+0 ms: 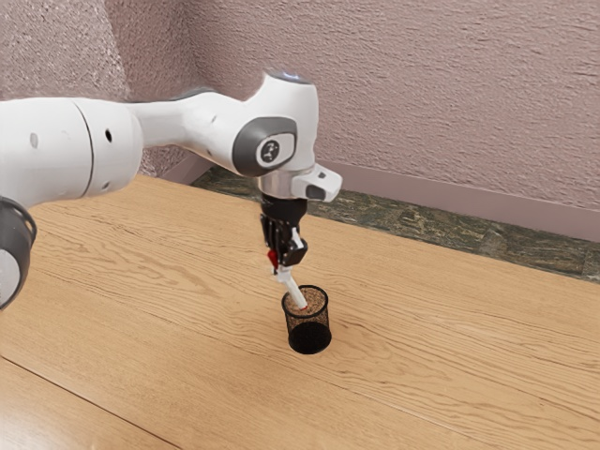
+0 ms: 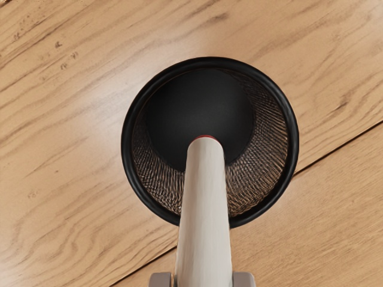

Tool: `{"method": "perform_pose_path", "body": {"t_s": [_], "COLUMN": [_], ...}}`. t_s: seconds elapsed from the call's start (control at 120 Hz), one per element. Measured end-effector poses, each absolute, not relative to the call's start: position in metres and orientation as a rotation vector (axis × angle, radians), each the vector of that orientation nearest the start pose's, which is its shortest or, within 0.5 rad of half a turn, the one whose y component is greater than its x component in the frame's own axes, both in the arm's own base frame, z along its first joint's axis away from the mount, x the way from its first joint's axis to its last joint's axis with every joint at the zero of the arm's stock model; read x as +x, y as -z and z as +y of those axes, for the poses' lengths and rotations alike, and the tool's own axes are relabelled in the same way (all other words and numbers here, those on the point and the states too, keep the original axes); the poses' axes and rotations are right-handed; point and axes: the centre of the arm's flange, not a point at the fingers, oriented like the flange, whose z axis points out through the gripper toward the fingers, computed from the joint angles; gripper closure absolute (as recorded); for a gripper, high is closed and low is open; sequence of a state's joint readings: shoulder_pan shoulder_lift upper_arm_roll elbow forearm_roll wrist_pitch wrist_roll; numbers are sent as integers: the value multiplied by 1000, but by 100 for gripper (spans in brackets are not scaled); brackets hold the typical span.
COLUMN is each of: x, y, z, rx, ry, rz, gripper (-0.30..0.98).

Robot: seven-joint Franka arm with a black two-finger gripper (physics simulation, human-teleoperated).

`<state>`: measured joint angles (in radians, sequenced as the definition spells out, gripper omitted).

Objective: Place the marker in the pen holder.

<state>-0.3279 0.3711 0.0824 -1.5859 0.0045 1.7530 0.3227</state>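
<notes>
My gripper [image 1: 284, 270] is above the black mesh pen holder [image 1: 309, 337], a little toward the exterior view's left. It is shut on the white marker [image 1: 296, 292], which slants down with its lower end within the holder's round opening. In the wrist view, the gripper [image 2: 203, 280] has one fingertip against each side of the marker [image 2: 205, 197]. The marker crosses the rim of the pen holder [image 2: 127, 143], and a thin red edge shows at its far end. The holder stands upright; its dark bottom and mesh wall show beyond the marker.
The wooden table [image 1: 141, 309] surrounds the holder, with a dark seam [image 2: 335, 148] running across its top. Behind the table's far edge are a dark patterned floor [image 1: 412, 223] and a textured pinkish wall [image 1: 450, 103].
</notes>
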Motion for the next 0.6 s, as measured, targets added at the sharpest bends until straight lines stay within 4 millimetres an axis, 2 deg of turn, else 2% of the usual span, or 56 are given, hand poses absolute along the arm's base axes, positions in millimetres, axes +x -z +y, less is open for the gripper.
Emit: {"method": "perform_pose_path", "body": {"t_s": [0.383,0.533,0.567,0.6], "x": [631,631,632,632], "y": [-370,-367,-370,-381], "z": [-168,-169,-170,-172], "rx": [-2965,-2975,-2977,-2980], "ry": [-335,-342,-333,-302], "rz": [881,882,883,889], "gripper": [71,40,34,30]}}
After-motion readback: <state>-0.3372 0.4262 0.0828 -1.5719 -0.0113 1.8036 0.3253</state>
